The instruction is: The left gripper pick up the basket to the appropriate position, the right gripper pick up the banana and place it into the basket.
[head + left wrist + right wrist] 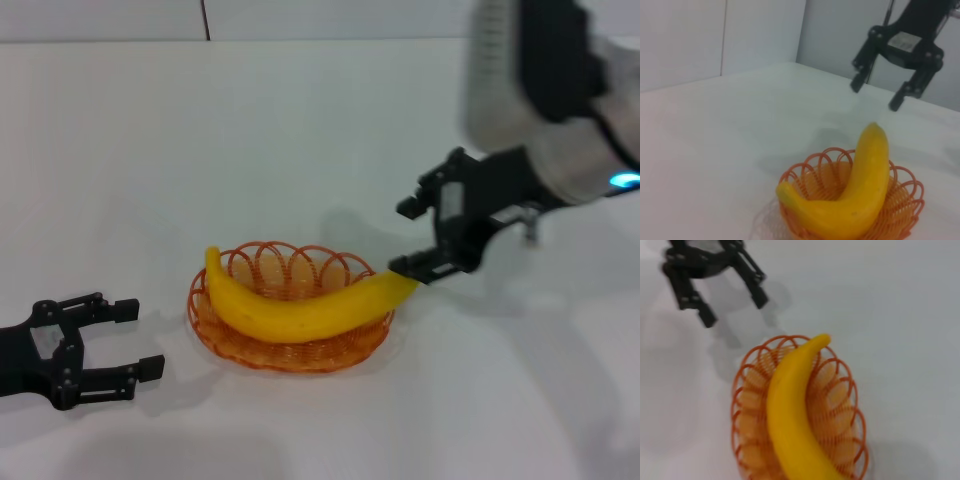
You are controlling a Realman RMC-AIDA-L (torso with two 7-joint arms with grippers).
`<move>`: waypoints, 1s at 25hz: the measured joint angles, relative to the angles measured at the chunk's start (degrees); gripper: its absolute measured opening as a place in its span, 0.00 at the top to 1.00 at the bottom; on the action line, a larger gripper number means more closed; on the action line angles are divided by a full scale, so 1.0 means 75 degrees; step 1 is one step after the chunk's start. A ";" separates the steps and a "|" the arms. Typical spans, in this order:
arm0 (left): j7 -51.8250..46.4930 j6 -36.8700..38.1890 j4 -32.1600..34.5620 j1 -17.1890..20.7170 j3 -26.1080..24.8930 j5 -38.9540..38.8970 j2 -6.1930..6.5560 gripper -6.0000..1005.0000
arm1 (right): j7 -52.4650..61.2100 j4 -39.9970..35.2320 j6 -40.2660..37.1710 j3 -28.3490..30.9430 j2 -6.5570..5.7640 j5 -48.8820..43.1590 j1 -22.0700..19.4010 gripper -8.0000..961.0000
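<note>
The yellow banana (305, 305) lies across the orange wire basket (250, 345), both ends sticking over the rim. The basket stands on the white table in the middle of the head view. My right gripper (412, 238) hovers open just above and beyond the banana's right end, holding nothing. My left gripper (130, 338) hovers open just above the table to the left of the basket, a short gap away. The left wrist view shows the banana (855, 197) in the basket (907, 205) with the right gripper (877, 92) open behind it. The right wrist view shows the banana (792, 415), the basket (847, 420) and the left gripper (732, 307).
The white table (300, 130) stretches out all round the basket. A wall with a vertical seam (205, 18) rises at the back edge. The right arm's white and black body (545, 90) fills the upper right of the head view.
</note>
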 joint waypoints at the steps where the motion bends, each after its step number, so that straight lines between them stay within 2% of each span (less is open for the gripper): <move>1: 0.0001 0.0000 0.0000 0.0000 0.0000 0.0000 0.0000 0.16 | -0.0597 0.0025 -0.0237 0.0532 -0.0005 0.0487 -0.0313 0.22; 2: 0.0001 0.0000 0.0000 0.0000 0.0000 0.0000 0.0000 0.16 | -0.0597 0.0025 -0.0237 0.0532 -0.0005 0.0487 -0.0313 0.22; 6: 0.0009 -0.0001 0.0000 0.0009 0.0000 0.0001 0.0000 0.16 | -0.1851 0.0633 -0.0902 0.1797 -0.0017 0.1450 -0.0646 0.19; 10: 0.0053 -0.0071 -0.0001 -0.0014 0.0000 0.0000 -0.0002 0.16 | -0.3666 0.2084 -0.1504 0.3003 -0.0055 0.1650 -0.0637 0.17; 14: 0.0059 -0.0106 -0.0010 -0.0084 0.0000 0.0019 -0.0008 0.16 | -0.5552 0.3391 -0.1602 0.4074 -0.0059 0.1664 -0.0544 0.17; 17: 0.0060 -0.0106 -0.0015 -0.0171 0.0000 0.0080 -0.0020 0.16 | -0.6460 0.4229 -0.1619 0.4965 -0.0153 0.1663 -0.0471 0.16; 22: 0.0071 -0.0106 -0.0023 -0.0206 0.0039 0.0108 -0.0034 0.16 | -0.7342 0.5297 -0.1480 0.5722 -0.0332 0.1632 -0.0360 0.14; 25: 0.0248 -0.0106 -0.0024 -0.0227 0.0067 0.0108 -0.0050 0.16 | -0.7724 0.5779 -0.1346 0.5825 -0.0337 0.1620 -0.0360 0.10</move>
